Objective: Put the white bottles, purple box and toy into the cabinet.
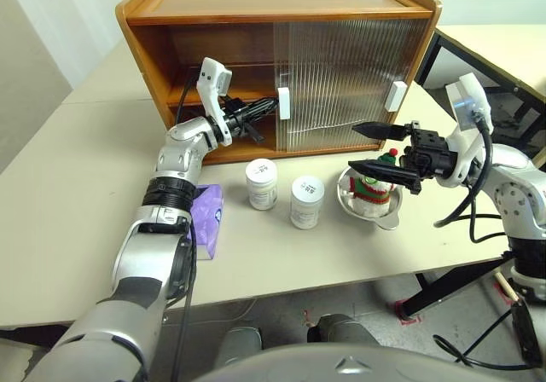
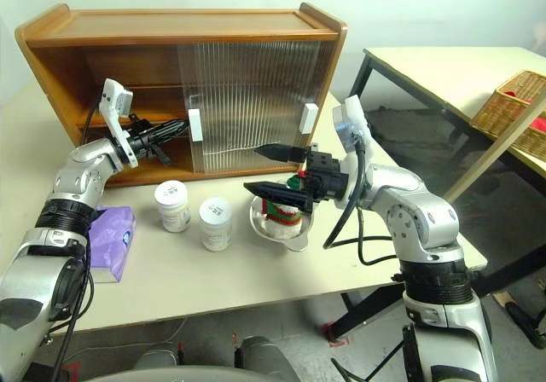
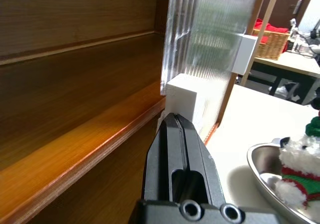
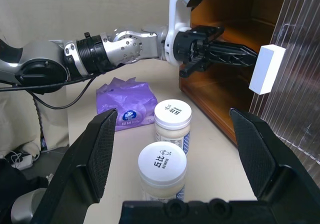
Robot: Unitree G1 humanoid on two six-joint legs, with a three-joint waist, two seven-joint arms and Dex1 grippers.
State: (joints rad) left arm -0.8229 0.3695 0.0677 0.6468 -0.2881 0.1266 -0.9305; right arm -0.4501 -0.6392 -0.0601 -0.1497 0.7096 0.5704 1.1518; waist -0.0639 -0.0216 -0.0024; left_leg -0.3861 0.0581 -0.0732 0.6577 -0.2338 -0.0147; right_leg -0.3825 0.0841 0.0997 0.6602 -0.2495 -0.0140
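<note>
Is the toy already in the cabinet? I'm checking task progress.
No, the toy sits in a steel bowl on the table, in front of the cabinet.

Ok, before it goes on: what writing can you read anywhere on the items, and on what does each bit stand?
"丘比" and "KEWPIE": on the cap of the nearer white bottle.
The same two lines on the cap of the farther white bottle, too small to read surely.
Side labels on both bottles: too small to read.
Purple box: a round blue and white logo, its wording blurred.
Cabinet, toy and steel bowl: no text.
</note>
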